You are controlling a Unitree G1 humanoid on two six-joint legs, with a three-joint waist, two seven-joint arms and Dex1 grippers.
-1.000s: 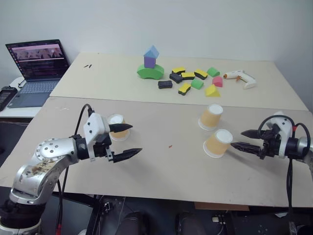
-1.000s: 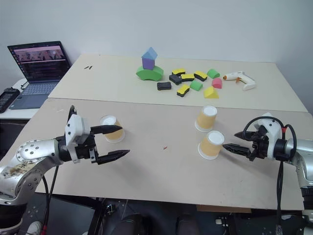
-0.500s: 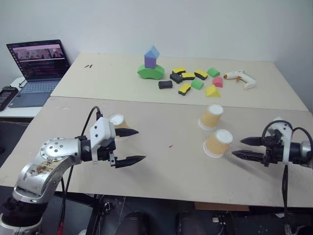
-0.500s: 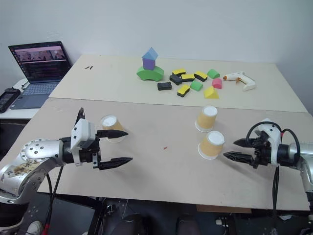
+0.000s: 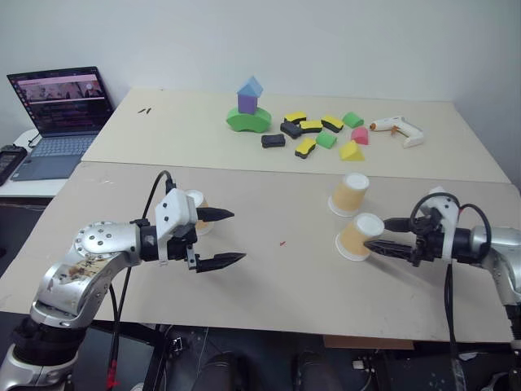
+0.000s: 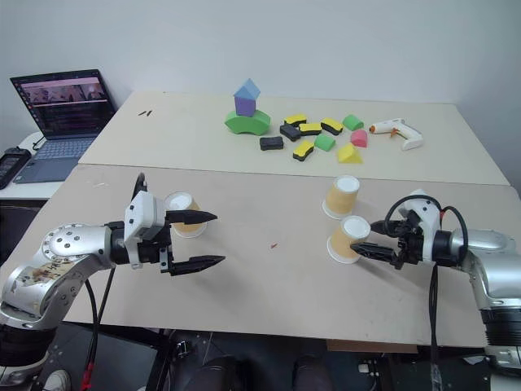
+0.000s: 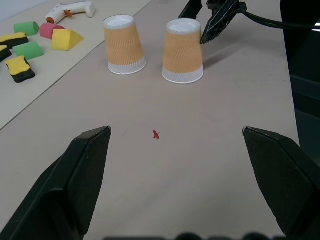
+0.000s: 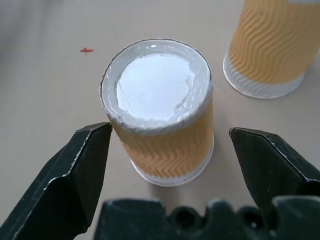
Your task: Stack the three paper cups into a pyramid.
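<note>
Your right gripper (image 5: pixel 377 234) has slid in toward the nearer cup (image 5: pixel 356 236) since a second ago, and its fingers now stand wide on either side of it, holding nothing. That cup sits upside down on the table (image 5: pixel 309 285) just beside the second cup (image 5: pixel 349 194); the third cup (image 6: pixel 184 213) stands well apart, behind your left gripper (image 5: pixel 221 239), which is also wide and empty. Close off-centre and one finger may push the light cup over or into its neighbour.
</note>
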